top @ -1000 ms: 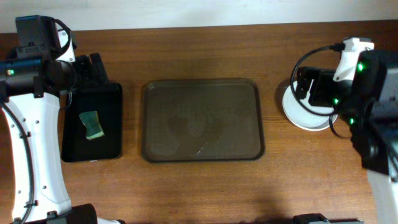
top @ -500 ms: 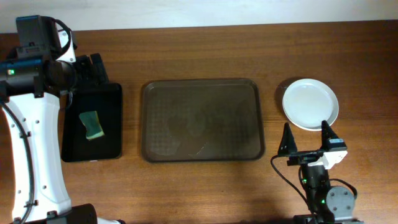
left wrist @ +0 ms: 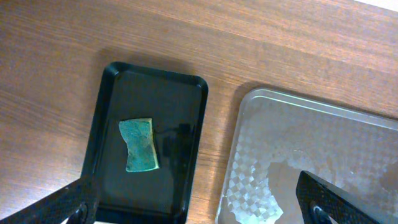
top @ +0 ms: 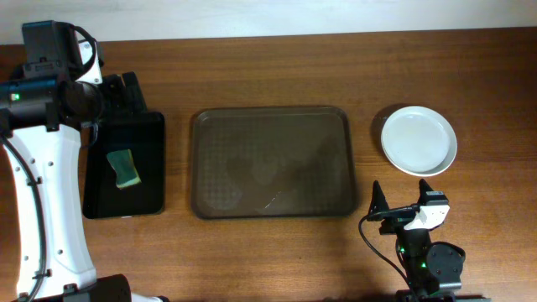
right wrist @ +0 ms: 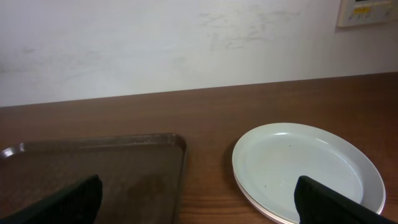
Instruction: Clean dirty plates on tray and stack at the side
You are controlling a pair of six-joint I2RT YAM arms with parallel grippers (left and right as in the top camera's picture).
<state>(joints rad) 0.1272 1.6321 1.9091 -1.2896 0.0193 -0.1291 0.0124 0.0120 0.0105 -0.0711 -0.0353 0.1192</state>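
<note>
The large brown translucent rounded-rectangle tray (top: 270, 159) lies in the middle of the overhead frame with nothing on its dotted floor. The round white shallow plates (top: 419, 141) sit as one pile at the right of that frame, near the tray's right rim but not touching it. In the right wrist view a second rim shows under the top plate, though the number in the pile cannot be counted. The top plate looks clean apart from a few tiny specks; the faces of the plates below it are hidden.

The right gripper (top: 399, 200) sits at the lower right of the overhead frame, below the pile and clear of it, its fingers spread wide with nothing between them. The left gripper (left wrist: 199, 205) hangs at the upper left above the narrow black tray (left wrist: 168, 106), equally wide apart and empty. The green sponge (left wrist: 140, 144) lies loose in that tray.

Cleaning and stacking look finished, so the step in hand is probably parking the arms. To do that well, the right arm should move away from the upper right of the frame, since a sweep there could nudge the pile across the wooden table (top: 277, 67). The left arm should lift straight up and not cross either tray's rim.
</note>
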